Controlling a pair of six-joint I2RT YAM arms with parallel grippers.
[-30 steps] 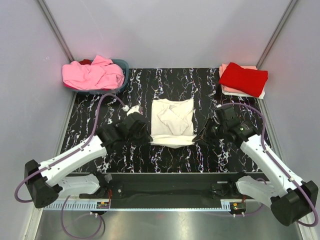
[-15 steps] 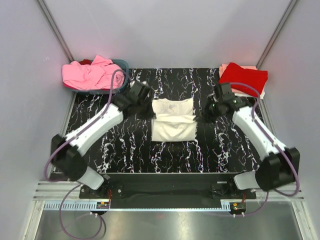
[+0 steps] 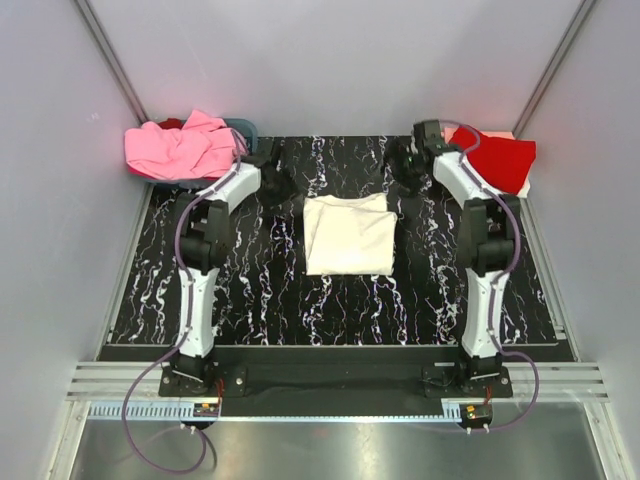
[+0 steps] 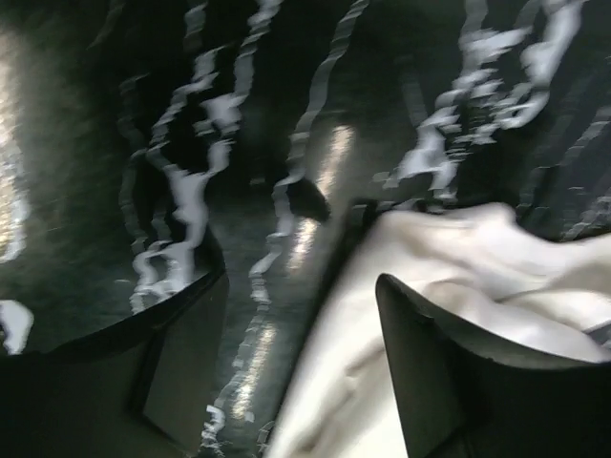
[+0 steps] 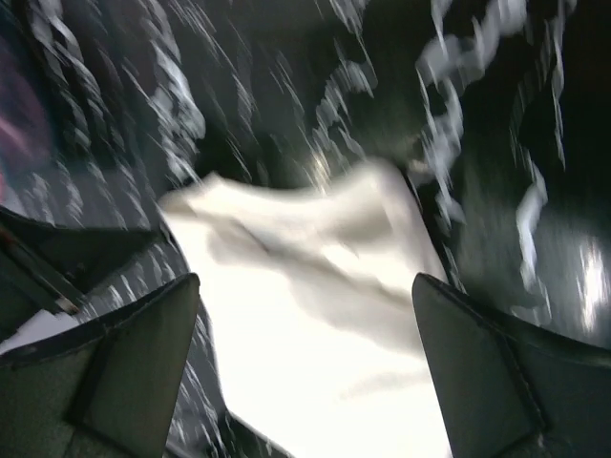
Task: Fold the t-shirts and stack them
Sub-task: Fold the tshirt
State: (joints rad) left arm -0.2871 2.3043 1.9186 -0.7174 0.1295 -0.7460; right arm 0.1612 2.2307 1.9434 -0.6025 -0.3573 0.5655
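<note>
Pink t-shirt (image 3: 185,150) lies heaped on the basket (image 3: 248,133) at far left. Left gripper (image 4: 298,280) stands spread and empty by the folded cream-white t-shirt (image 3: 348,235), flat on the surface (image 3: 250,270); right gripper (image 5: 305,281), spread wide and empty, hangs by the far right corner of the cream-white t-shirt.

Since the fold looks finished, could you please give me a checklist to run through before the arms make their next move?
1. Left gripper open, holding nothing: ok.
2. Right gripper open, holding nothing: ok.
3. Cream t-shirt folded flat at mid-table: ok.
4. Cloth free of the left fingers: cannot tell; one finger overlaps it.
5. Red t-shirt stack at far right ready: ok.
6. Basket emptied: not ok; pink t-shirt heaped in it.
</note>
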